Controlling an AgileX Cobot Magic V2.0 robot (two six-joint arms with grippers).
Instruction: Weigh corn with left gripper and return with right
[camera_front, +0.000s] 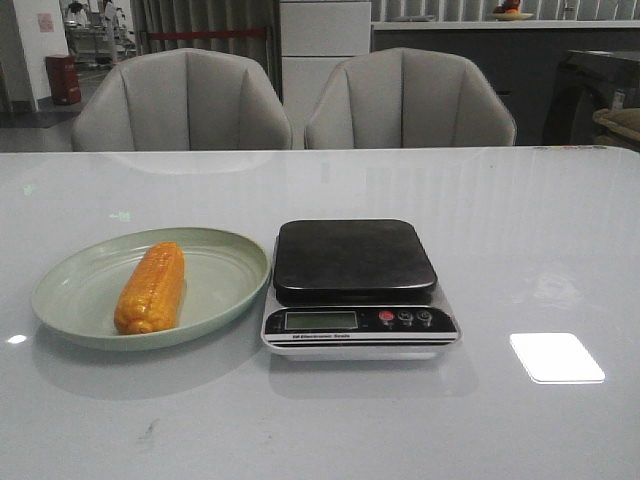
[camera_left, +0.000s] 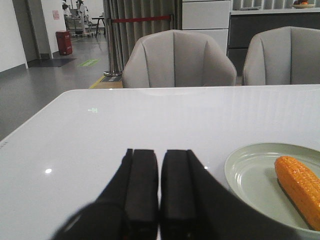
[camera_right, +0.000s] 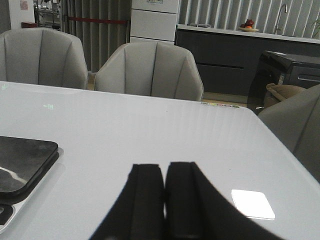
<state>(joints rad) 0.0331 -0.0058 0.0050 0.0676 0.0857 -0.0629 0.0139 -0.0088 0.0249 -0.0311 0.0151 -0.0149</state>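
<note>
Corn: stubby orange-yellow cob of corn (camera_front: 151, 287) with rows of kernels, lying flat in the shallow pale green oval plate (camera_front: 226, 244), on the left part of the glossy white desk (camera_front: 540, 230).
Long axis: running near-to-far from the robot, far end leaning slightly toward the scale.
Scale: black-topped digital kitchen scale (camera_front: 354, 259) with grey display, just beside the plate on its right, platform bare.
Direction from left claw: in the left wrist view, off to the right side of the black left claw (camera_left: 160, 190) and a little ahead; likely the nearer arm.
Left claw: fingers slightly apart, holding nothing, above bare desk.
Right claw: black right claw (camera_right: 164, 200) likewise slightly open and empty; scale corner off to its left.
Stage: weighing apparently not yet begun.
</note>
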